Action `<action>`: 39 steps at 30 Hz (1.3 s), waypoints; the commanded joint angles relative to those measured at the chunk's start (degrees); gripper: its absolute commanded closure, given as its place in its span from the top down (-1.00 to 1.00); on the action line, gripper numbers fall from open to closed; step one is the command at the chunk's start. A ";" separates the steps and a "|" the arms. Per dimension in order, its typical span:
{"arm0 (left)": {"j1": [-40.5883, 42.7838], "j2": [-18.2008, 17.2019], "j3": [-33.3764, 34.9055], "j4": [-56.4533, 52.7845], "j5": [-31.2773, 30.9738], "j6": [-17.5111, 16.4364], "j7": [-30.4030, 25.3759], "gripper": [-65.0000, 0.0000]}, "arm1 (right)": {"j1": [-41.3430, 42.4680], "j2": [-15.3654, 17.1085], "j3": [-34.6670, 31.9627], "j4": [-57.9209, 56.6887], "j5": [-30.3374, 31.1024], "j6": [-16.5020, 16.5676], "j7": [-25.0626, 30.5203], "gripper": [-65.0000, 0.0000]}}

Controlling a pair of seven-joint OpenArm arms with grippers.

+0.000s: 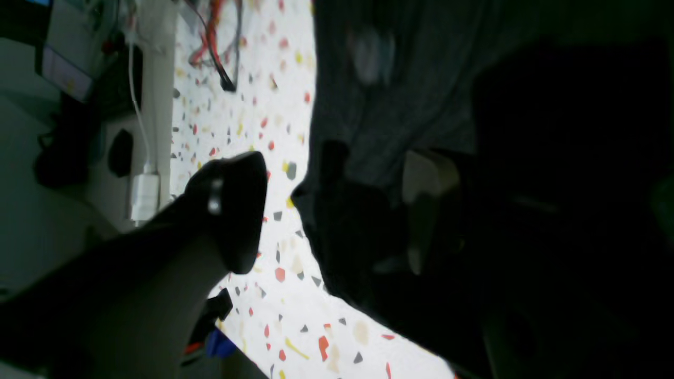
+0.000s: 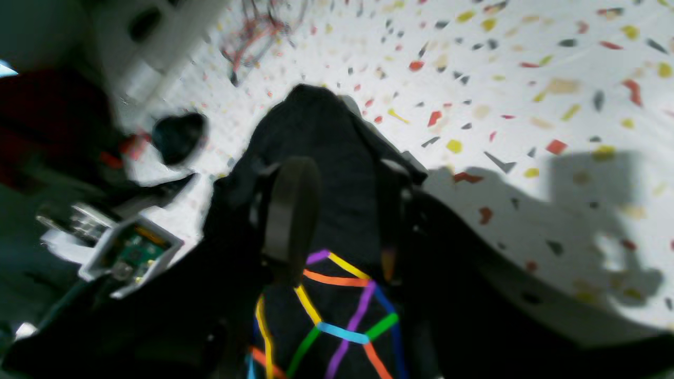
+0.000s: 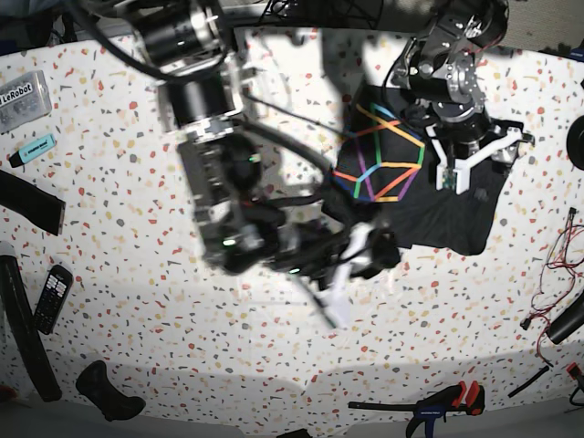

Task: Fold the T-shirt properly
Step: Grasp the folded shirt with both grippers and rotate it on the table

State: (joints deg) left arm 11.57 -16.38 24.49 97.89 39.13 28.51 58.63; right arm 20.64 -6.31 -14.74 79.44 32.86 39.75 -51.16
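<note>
The T-shirt (image 3: 447,214) lies dark and crumpled at the back right of the table, its rainbow line print (image 3: 379,155) facing up. My left gripper (image 3: 470,160) hovers over the shirt's right part with its white fingers spread wide. In the left wrist view this gripper (image 1: 331,210) is open, and a fold of the T-shirt (image 1: 400,105) edge bulges between the fingers. My right gripper (image 3: 363,254), blurred, is at the shirt's near left corner. In the right wrist view, black T-shirt cloth (image 2: 337,173) lies beyond the right gripper's open, empty fingers (image 2: 289,210), the print showing below.
A remote (image 3: 53,297), a black strip (image 3: 27,201), a teal marker (image 3: 36,146) and a labelled box (image 3: 23,100) lie at the left. A clamp (image 3: 438,401) sits by the front edge. Loose cables (image 3: 558,255) trail at the right edge.
</note>
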 commanded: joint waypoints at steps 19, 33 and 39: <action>-2.03 -1.14 -0.13 -4.92 -1.38 -3.85 -10.93 0.20 | 0.68 0.22 -8.15 -20.50 -16.13 0.25 8.41 -0.35; -10.10 -1.07 -0.02 -4.92 -15.15 -14.36 -16.11 0.20 | -9.81 13.05 -8.13 -10.47 -9.86 0.25 4.72 -0.35; -10.12 -0.48 0.00 -4.92 -17.03 -17.44 -17.16 0.20 | -17.55 16.15 -4.87 0.48 -9.75 0.25 3.93 -0.35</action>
State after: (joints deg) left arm 2.20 -16.88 24.60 92.20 21.91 10.98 42.13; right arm 3.01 9.34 -19.53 79.94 25.43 40.05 -43.92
